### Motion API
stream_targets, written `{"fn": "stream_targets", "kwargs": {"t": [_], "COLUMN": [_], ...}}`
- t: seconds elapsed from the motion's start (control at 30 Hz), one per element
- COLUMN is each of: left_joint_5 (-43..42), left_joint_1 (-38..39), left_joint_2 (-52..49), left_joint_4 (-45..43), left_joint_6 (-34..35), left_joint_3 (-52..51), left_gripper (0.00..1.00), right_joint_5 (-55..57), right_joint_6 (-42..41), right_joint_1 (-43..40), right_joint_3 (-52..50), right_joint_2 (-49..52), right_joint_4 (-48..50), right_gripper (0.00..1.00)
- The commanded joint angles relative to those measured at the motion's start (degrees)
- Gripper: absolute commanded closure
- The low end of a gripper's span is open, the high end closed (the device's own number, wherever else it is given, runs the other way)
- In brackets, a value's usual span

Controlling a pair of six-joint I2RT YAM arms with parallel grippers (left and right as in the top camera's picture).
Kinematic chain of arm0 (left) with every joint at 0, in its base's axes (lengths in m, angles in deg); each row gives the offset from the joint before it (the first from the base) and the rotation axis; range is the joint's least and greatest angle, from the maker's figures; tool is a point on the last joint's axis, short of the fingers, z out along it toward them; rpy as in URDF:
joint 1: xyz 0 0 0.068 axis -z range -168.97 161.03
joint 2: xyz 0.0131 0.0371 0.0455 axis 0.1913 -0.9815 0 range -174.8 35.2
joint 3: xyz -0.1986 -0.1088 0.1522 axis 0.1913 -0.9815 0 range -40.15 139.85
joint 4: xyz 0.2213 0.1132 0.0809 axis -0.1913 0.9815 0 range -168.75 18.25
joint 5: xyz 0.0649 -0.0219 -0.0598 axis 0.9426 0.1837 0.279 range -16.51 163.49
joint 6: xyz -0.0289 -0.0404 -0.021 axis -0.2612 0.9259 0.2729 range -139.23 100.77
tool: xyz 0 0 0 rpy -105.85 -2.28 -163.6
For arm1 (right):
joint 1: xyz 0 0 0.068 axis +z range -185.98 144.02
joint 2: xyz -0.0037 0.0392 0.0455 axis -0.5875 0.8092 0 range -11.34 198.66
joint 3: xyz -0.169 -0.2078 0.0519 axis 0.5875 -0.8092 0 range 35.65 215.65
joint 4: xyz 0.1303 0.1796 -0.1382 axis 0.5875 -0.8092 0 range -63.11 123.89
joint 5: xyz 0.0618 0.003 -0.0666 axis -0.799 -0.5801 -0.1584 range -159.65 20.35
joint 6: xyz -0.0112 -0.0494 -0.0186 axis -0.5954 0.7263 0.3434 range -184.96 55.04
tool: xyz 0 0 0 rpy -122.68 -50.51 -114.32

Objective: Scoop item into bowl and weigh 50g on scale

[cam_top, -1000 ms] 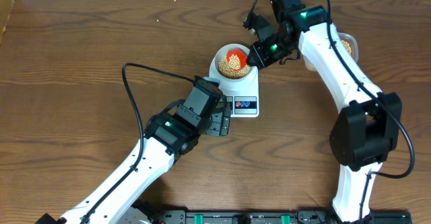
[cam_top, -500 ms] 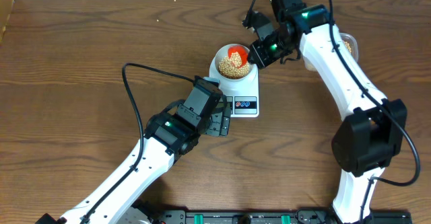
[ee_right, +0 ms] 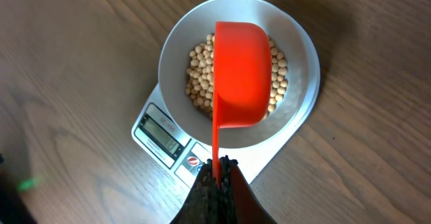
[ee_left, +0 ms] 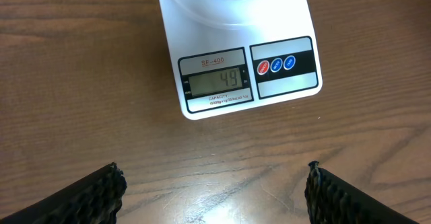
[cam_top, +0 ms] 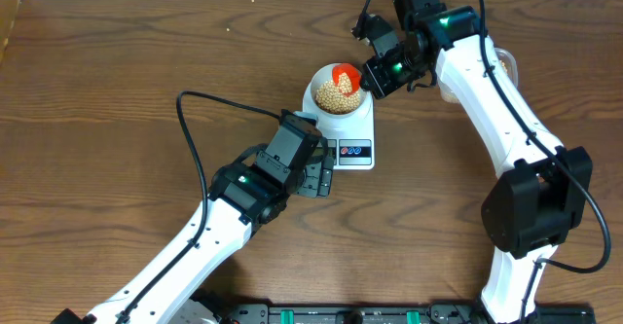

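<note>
Orange plastic scoop (ee_right: 242, 72), clenched in right tool (ee_right: 217, 170), tops up round white bowl (ee_right: 303, 56); flat white scale (ee_left: 202, 22) showing 49 wants few more tan beans (ee_right: 197, 76).

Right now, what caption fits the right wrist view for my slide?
Right gripper holds a red scoop tipped above the bowl of beans on the scale.

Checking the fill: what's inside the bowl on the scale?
Tan beans lie in the bowl; the red scoop, held above by the right fingers, hides the middle of the pile.
</note>
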Motion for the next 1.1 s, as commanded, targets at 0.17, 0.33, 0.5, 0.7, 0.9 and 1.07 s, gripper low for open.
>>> {"fn": "stream_targets", "kwargs": {"t": [0.17, 0.33, 0.5, 0.7, 0.9, 1.07], "left_joint_5": [0.52, 0.52, 0.52, 0.52, 0.52, 0.52], "left_joint_1": [-0.15, -0.15, -0.15, -0.15, -0.15, -0.15], "left_joint_2": [0.0, 0.0, 0.0, 0.0, 0.0, 0.0], "left_joint_4": [-0.07, -0.07, -0.07, -0.07, -0.07, -0.07], "left_joint_6": [-0.35, -0.35, -0.35, -0.35, -0.35, -0.35], "left_joint_3": [0.0, 0.0, 0.0, 0.0, 0.0, 0.0], "left_gripper": [0.12, 0.12, 0.12, 0.12, 0.12, 0.12], "right_joint_5": [1.86, 1.86, 1.95, 2.01, 1.99, 1.99], "right_joint_6": [1.62, 2.03, 2.45, 2.43, 2.43, 2.43], "right_joint_1": [0.57, 0.76, 0.76, 0.76, 0.76, 0.76], "right_joint_3": [0.52, 0.52, 0.52, 0.52, 0.52, 0.52], "right_joint_2": [-1.68, -1.68, -1.68, -1.68, -1.68, -1.68], "right_joint_4": [-0.42, -0.46, -0.46, -0.44, -0.46, -0.42], "right_gripper": [0.99, 0.99, 0.99, 0.99, 0.99, 0.99]}}
